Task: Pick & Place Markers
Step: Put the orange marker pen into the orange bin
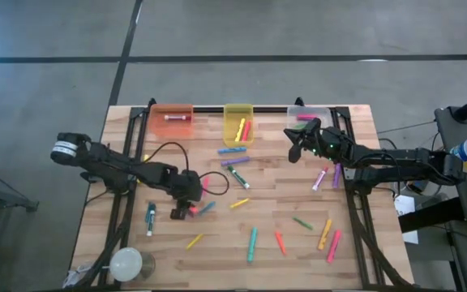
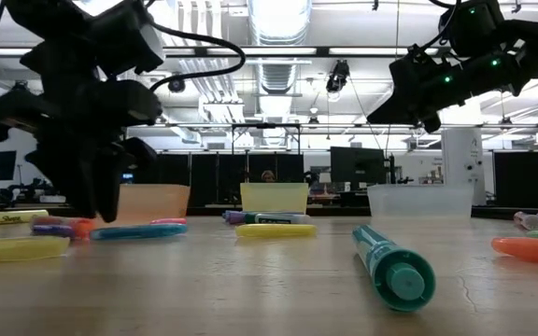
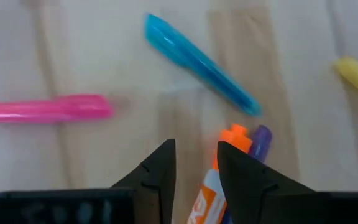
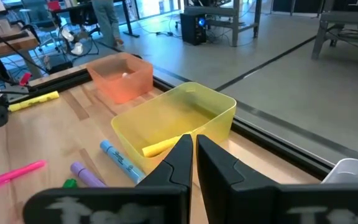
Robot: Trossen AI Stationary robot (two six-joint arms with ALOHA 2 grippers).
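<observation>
From above, markers (image 1: pixel 253 243) lie scattered over the table (image 1: pixel 355 251), with the left gripper (image 1: pixel 186 203) low among some. Its wrist view shows parted, empty fingers beside an orange marker (image 3: pixel 219 180), probably lining up. Right gripper (image 1: pixel 302 139) hovers closed, empty, near the yellow bin (image 4: pixel 213 112).

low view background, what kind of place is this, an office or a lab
Most likely a robotics lab or workshop: rows of ceiling strip lights, dark monitors on benches behind the wooden table, and a polished concrete floor.

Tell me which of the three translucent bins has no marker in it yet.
None is empty: the orange translucent bin holds one marker, the yellow bin holds two or more, the clear bin a pink one.
</observation>
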